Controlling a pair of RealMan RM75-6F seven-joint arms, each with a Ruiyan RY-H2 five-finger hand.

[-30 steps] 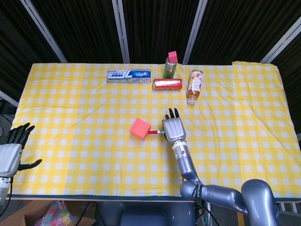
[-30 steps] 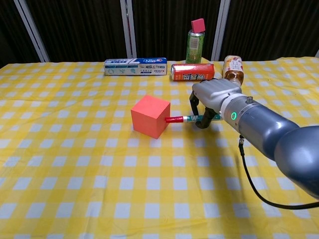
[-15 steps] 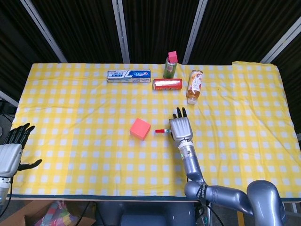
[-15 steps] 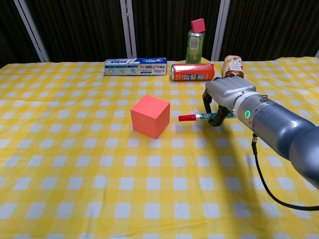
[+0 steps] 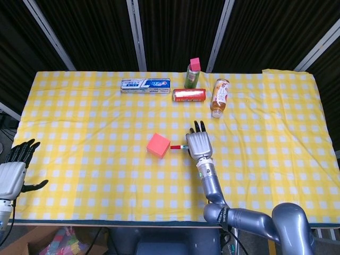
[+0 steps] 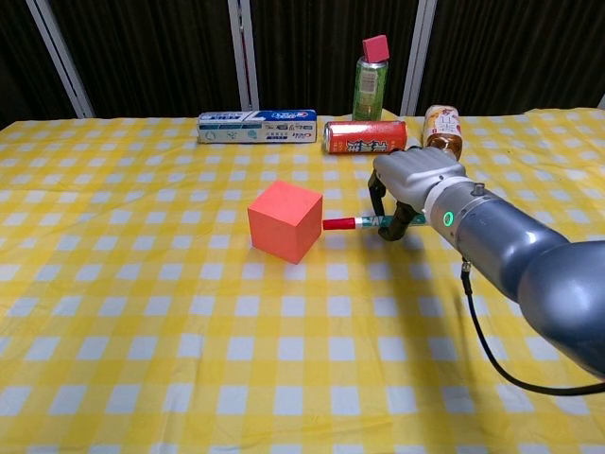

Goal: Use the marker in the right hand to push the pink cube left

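The pink cube (image 5: 158, 145) (image 6: 285, 220) sits on the yellow checked cloth near the table's middle. Just right of it, my right hand (image 5: 198, 144) (image 6: 413, 182) grips a marker (image 5: 178, 146) (image 6: 362, 223) with a red cap, held level and pointing left. The cap's tip reaches the cube's right face in the chest view, touching or nearly so. My left hand (image 5: 13, 171) hangs open off the table's left front corner, holding nothing.
Along the back stand a toothpaste box (image 5: 145, 85) (image 6: 256, 126), a red can (image 5: 188, 95) (image 6: 365, 137) on its side, a green drink can (image 5: 192, 74) (image 6: 370, 78) with a small pink block on top, and a lying drink bottle (image 5: 219, 98) (image 6: 441, 129).
My right hand drew the marker back to the right, away from the cube, then came left again so the cap is at the cube's right face. The cube stayed put.
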